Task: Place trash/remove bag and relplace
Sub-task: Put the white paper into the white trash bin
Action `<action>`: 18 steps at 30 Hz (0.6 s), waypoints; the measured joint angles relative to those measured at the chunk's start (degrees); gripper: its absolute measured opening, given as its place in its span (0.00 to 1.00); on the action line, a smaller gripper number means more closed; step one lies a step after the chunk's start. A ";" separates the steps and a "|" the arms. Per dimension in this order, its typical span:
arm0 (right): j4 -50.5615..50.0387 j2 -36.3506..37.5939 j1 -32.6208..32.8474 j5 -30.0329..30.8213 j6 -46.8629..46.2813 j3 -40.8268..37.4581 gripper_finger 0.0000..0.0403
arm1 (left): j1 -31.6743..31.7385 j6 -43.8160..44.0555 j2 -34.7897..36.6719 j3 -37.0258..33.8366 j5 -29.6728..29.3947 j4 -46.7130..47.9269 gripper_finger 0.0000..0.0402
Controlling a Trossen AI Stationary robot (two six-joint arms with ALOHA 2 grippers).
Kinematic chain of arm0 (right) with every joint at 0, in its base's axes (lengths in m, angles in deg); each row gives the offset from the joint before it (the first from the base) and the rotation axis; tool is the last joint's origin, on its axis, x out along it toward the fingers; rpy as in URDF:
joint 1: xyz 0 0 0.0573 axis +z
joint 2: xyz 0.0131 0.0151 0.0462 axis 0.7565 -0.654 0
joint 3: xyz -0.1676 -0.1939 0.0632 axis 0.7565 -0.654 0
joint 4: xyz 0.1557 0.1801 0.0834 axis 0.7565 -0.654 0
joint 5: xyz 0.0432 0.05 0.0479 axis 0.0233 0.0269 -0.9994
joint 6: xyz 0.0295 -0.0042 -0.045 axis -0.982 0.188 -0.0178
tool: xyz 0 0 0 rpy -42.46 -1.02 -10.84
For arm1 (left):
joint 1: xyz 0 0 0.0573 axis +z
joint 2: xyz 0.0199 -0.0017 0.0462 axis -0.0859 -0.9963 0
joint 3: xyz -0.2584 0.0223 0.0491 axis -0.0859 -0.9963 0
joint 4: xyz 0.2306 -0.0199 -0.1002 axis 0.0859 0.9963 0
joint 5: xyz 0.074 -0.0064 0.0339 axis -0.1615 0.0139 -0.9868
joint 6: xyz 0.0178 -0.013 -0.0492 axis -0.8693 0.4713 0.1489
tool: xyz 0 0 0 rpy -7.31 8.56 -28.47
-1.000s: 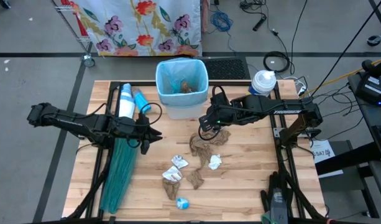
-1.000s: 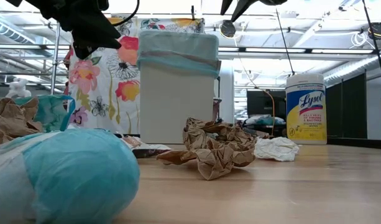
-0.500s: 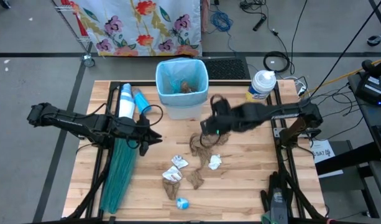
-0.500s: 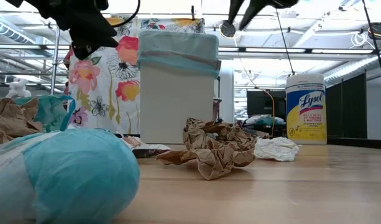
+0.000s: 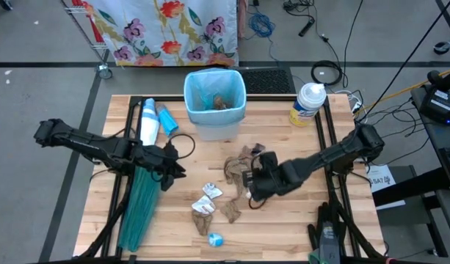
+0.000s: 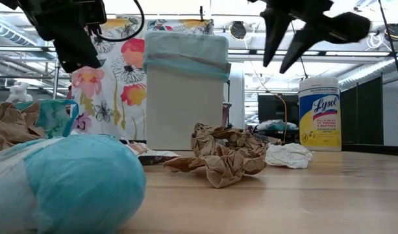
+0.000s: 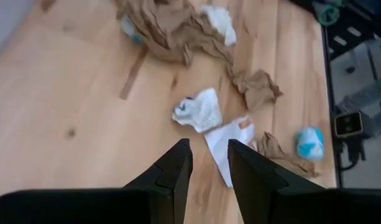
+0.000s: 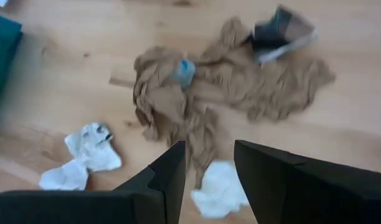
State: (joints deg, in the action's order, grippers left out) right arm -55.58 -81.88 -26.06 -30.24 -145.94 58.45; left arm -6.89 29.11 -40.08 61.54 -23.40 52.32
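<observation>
Trash (image 5: 243,170) is still scattered on the tabletop (image 5: 298,213) in front of the lined bin (image 5: 214,103), brown towel clump nearest it. The right claw (image 5: 252,182) hovers over that clump, fingers apart, holding nothing. The left claw (image 5: 168,163) is lowering beside the teal bag (image 5: 139,205), also parted and empty. Risk I see: those towels are tangled, so a pinch could drag half the pile and drop bits short of the bin.

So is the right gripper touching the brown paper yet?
Apart. In the low view the right gripper hangs open high above the crumpled brown paper, with clear space between them.
</observation>
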 joint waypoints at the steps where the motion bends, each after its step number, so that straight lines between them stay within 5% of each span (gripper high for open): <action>1: 1.07 0.05 0.95 0.06 -1.28 -0.80 0.32 | -0.17 0.00 -0.69 0.00 0.79 -0.12 0.27; 18: 2.85 -0.21 8.71 0.06 -5.33 -2.60 0.32 | -6.67 -0.39 -9.70 0.00 4.41 -11.16 0.27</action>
State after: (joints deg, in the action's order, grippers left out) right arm -52.73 -82.10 -17.35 -30.18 -151.27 55.86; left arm -13.56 28.72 -49.78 61.54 -18.99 41.16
